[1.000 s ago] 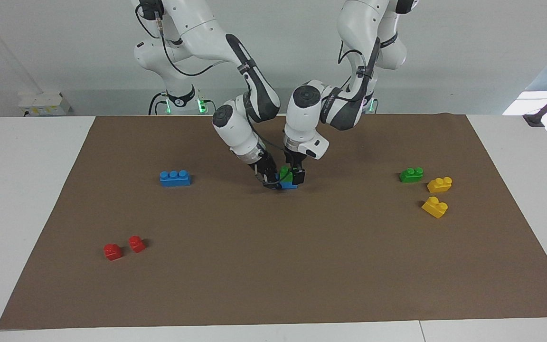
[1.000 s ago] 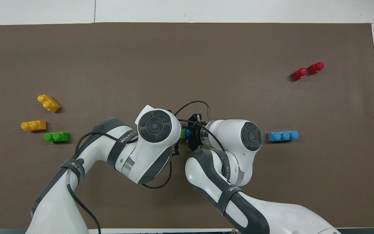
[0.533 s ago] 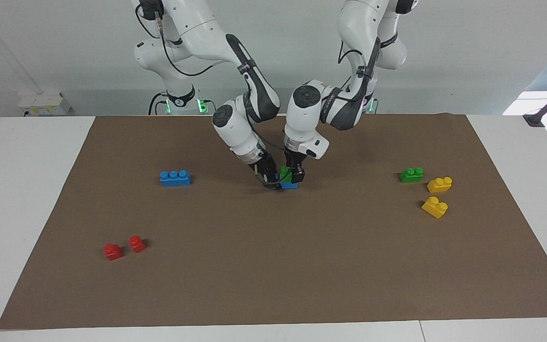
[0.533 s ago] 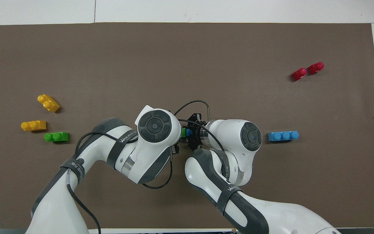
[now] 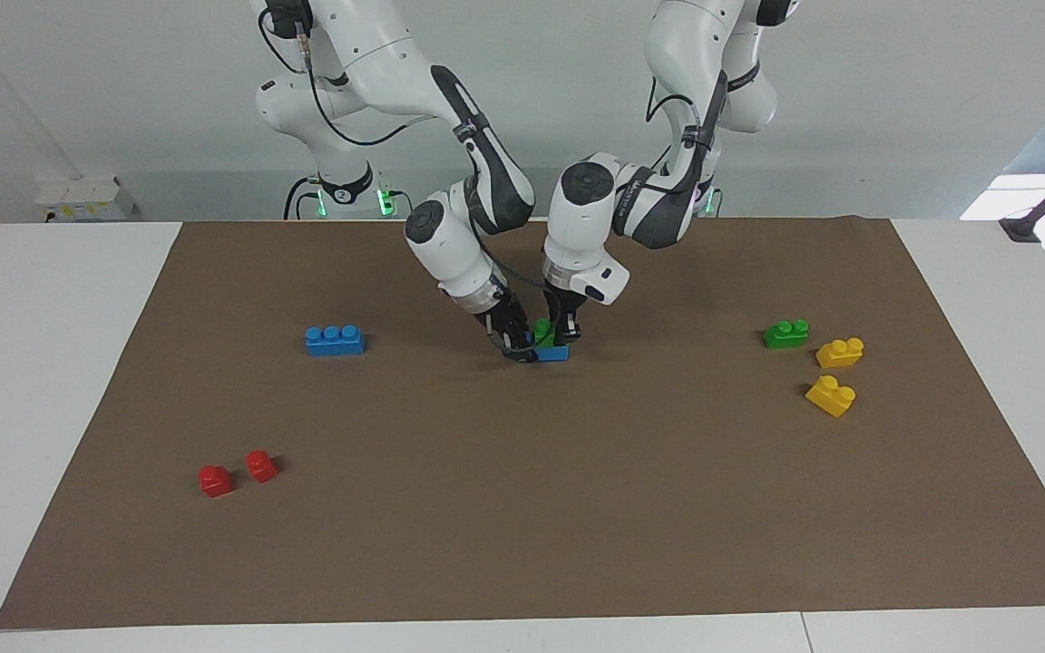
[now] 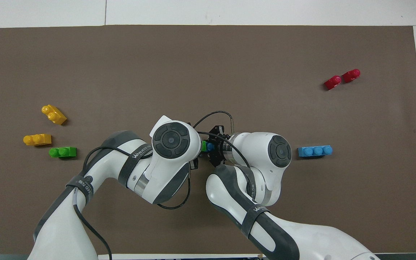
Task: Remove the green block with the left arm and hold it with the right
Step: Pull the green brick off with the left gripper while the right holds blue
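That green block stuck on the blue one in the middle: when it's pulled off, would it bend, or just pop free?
The green block looks like hard moulded plastic, so it probably stays stiff. Small and likely hollow, it seems light. It sits on the blue block, so it may resist, then pop free suddenly.

Green block (image 5: 543,332) small, bright green, studs up, sits stacked on a blue brick (image 5: 553,353) mid-bench. It's tilted slightly, mostly hidden from overhead; only a green sliver (image 6: 204,146) shows beside a blue stud.
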You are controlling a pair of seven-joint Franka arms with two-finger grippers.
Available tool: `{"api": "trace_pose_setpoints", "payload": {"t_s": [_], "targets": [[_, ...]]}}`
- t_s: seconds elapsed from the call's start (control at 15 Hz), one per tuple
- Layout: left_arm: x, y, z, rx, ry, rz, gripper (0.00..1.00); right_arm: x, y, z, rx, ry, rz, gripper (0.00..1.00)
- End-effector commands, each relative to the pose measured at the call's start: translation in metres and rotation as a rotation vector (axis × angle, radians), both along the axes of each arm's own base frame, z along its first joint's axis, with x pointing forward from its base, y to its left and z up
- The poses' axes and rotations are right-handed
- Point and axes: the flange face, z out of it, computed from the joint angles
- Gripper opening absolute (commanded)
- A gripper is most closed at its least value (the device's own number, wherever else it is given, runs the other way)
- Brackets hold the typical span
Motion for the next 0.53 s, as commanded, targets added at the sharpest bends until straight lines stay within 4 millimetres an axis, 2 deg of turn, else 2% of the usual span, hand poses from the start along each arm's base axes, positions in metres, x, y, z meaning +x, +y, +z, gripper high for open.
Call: {"api": "trace_pose_setpoints", "payload": {"t_s": [0.0,0.13,0.27,0.47], "targets": [[0.003,0.012,0.026,-0.015,-0.027,0.03,0.0,0.005,-0.005,-0.008,0.005,-0.01,-0.009,0.0],[0.004,0.021,0.047,-0.015,-0.033,0.031,0.0,0.004,-0.005,-0.009,0.004,-0.01,-0.008,0.0],[0.006,0.037,0.073,-0.015,-0.044,0.031,0.0,0.005,-0.006,-0.009,0.004,-0.008,-0.008,0.0],[0.011,0.061,0.094,0.004,-0.033,-0.012,0.0,0.012,-0.016,-0.007,0.006,-0.011,0.009,0.0]]}}
